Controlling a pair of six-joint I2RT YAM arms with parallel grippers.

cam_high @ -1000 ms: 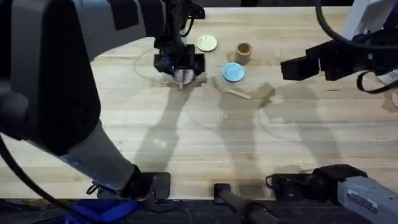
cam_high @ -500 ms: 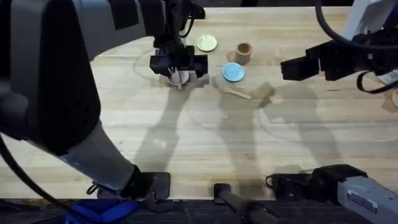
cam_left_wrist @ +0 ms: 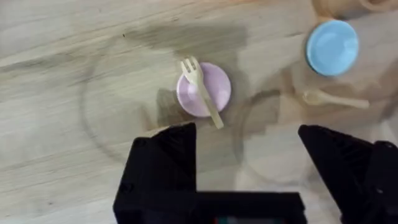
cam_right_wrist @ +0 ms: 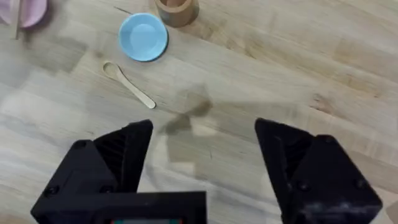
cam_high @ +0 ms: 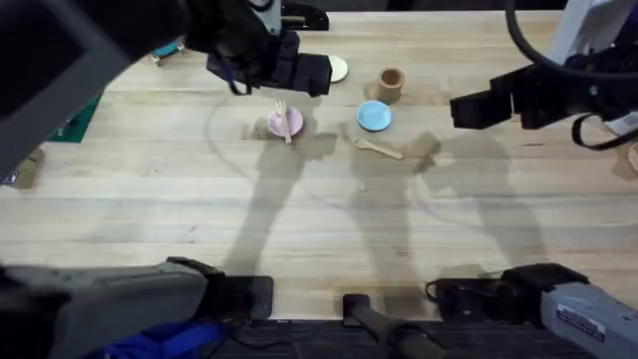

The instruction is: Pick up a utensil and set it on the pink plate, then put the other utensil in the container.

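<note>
- Your left hand [cam_left_wrist: 245, 177] stood wide open and empty above the counter [cam_high: 299, 219], its black fingers [cam_left_wrist: 165, 162] spread apart and clear of the small round pale pink plate [cam_left_wrist: 211, 99].
- You had the first half done, as far as I could judge: the small pale wooden fork [cam_left_wrist: 202, 90] lay across that pink plate, tines and handle end overhanging the rim.
- You still had the second half to do: the small light wooden spoon [cam_high: 379, 149] lay flat on the counter, just beside the light blue plate [cam_high: 374, 116] and apart from the small brown cylindrical cup [cam_high: 390, 84].
- Your right hand [cam_right_wrist: 202, 165] hung open and empty too, off to the side of the spoon.
- Your overhead view gave the pale yellow plate [cam_high: 340, 69] partly behind the left arm; your right wrist view gave the spoon's oval bowl and slim handle plainly, and the cup's open mouth.
</note>
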